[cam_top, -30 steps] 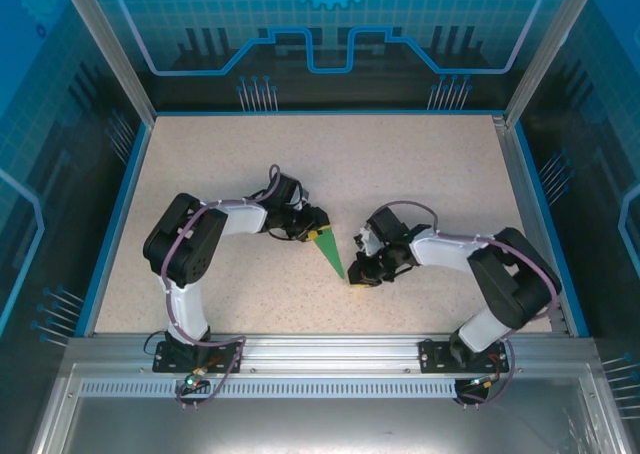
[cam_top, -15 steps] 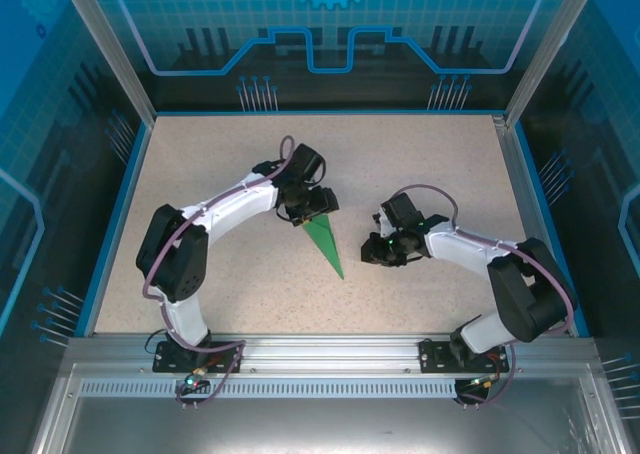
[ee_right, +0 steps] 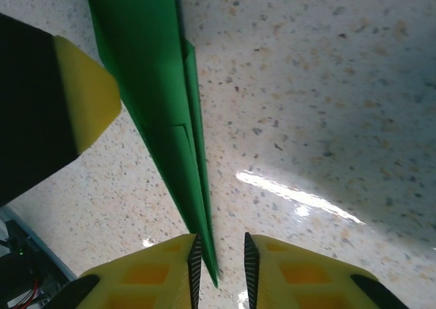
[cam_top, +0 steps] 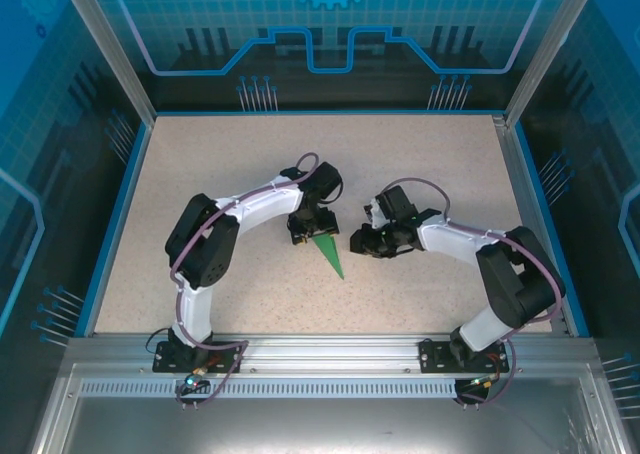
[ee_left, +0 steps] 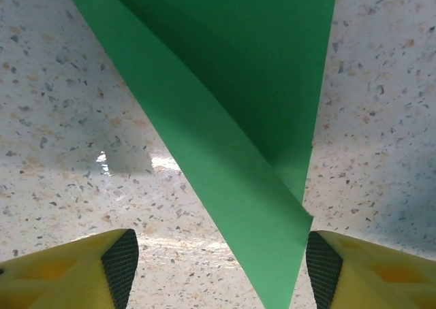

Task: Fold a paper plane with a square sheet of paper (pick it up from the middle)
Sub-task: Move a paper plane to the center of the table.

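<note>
On the table point(cam_top: 220, 164), your left gripper point(ee_left: 221, 261) stands spread astride the paper plane point(ee_left: 225, 118); your right gripper point(ee_right: 223, 258), narrowly parted, flanks its nose, seemingly leaving it free.

Brightness: we see the table point(cam_top: 420, 174) lit evenly and brightly from overhead, while the enclosure walls stay a dimmer blue.
Glare: in both wrist views we find small white streaks of reflected light on the table beside the paper plane point(ee_left: 231, 118).
Shadows: we note only soft grey shade, faint under the arms and broader near the wrist cameras.
Focus: we read the table's speckle and the paper's creases sharply.
</note>
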Motion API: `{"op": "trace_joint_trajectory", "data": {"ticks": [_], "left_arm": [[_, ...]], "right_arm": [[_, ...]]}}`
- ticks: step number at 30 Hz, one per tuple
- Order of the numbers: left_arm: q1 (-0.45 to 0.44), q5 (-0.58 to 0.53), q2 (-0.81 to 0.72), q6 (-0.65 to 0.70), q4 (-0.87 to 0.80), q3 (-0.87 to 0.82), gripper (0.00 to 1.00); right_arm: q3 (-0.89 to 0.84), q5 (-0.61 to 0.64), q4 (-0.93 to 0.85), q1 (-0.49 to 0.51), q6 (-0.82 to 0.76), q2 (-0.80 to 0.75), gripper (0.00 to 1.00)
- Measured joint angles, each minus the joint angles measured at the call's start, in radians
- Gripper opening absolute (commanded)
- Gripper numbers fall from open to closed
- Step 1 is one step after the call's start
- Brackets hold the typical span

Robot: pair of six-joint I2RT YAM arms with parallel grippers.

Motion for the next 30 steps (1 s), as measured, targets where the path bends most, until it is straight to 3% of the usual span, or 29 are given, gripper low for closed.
{"op": "trace_joint_trajectory", "data": {"ticks": [14, 22, 30], "left_arm": [[0.057, 0.049, -0.088, -0.025, 0.092, -0.165, 0.45], [0.057, 0.055, -0.113, -0.019, 0.127, -0.208, 0.25], [0.057, 0.055, -0.12, -0.021, 0.137, -0.247, 0.23]], "right_arm": [[0.084, -0.034, 0.019, 0.047, -0.005, 0.119, 0.4], [0.143, -0.057, 0.025, 0.06, -0.023, 0.168, 0.48], [0.188, -0.056, 0.01, 0.072, -0.04, 0.229, 0.49]]}}
